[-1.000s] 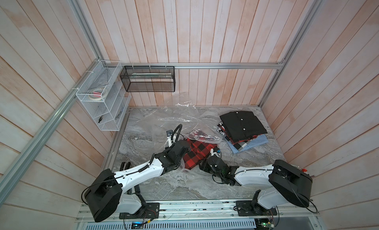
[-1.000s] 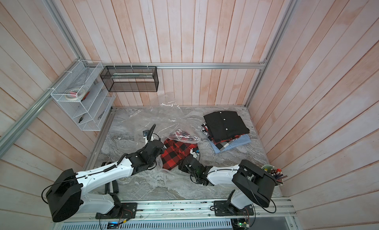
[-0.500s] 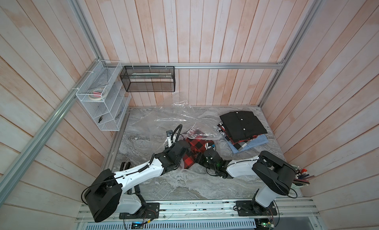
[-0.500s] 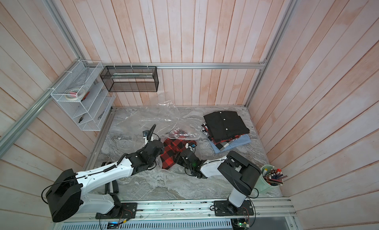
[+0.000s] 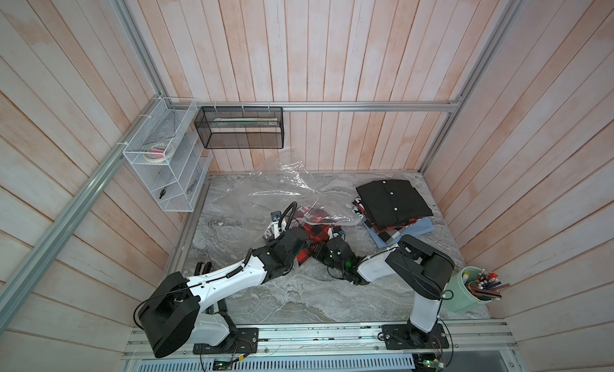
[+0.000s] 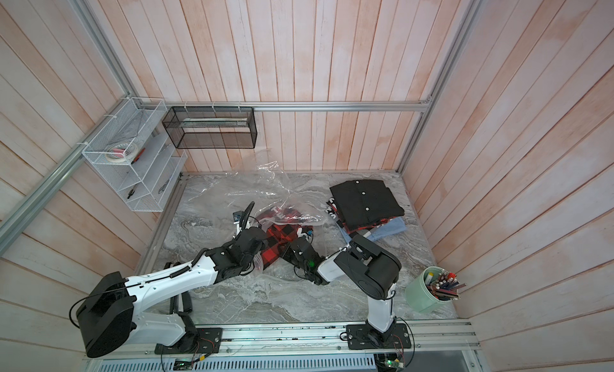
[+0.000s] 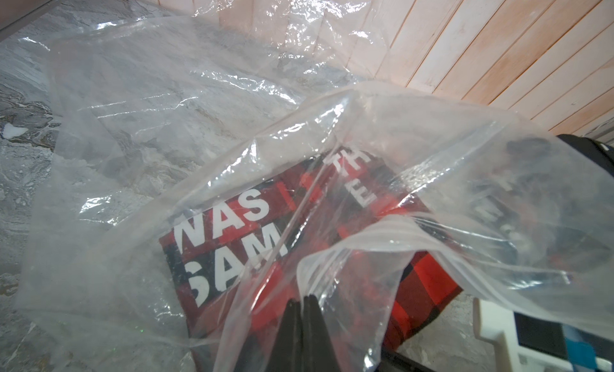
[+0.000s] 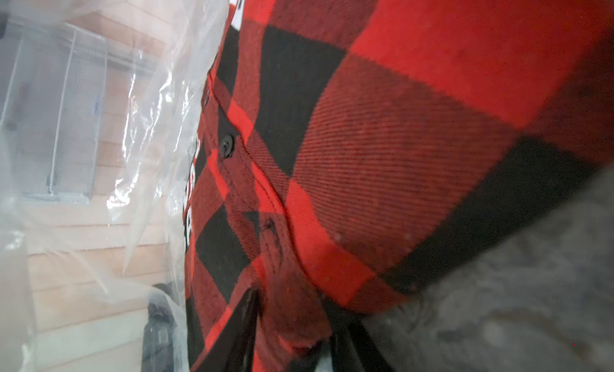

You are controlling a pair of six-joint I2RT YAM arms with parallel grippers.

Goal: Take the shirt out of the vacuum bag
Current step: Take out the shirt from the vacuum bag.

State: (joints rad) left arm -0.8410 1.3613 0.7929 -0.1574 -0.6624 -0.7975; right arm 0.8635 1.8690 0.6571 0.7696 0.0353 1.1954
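The red and black plaid shirt [image 5: 318, 230] [image 6: 282, 235] lies mid-table, its far half inside the clear crinkly vacuum bag [image 5: 282, 184] [image 6: 255, 187] and its near half outside. In the left wrist view the left gripper [image 7: 303, 299] is shut on the bag's [image 7: 166, 121] mouth rim, which it holds lifted above the shirt [image 7: 427, 280] with white lettering. In the right wrist view the right gripper [image 8: 292, 307] has a bunched fold of the shirt [image 8: 365, 121] between its dark fingers [image 8: 244, 324], which are still closing. In both top views the two wrists meet at the shirt's near edge.
A stack of folded clothes [image 5: 392, 201] topped by a black shirt lies at the back right. A green cup of pens [image 5: 463, 295] stands at the front right. A white wire rack [image 5: 166, 167] and a black mesh basket [image 5: 239, 128] hang on the walls.
The right arm folded in and its gripper moved left onto the shirt's near edge, then began to close on the fabric. The shirt bunched slightly. The left gripper stayed put.
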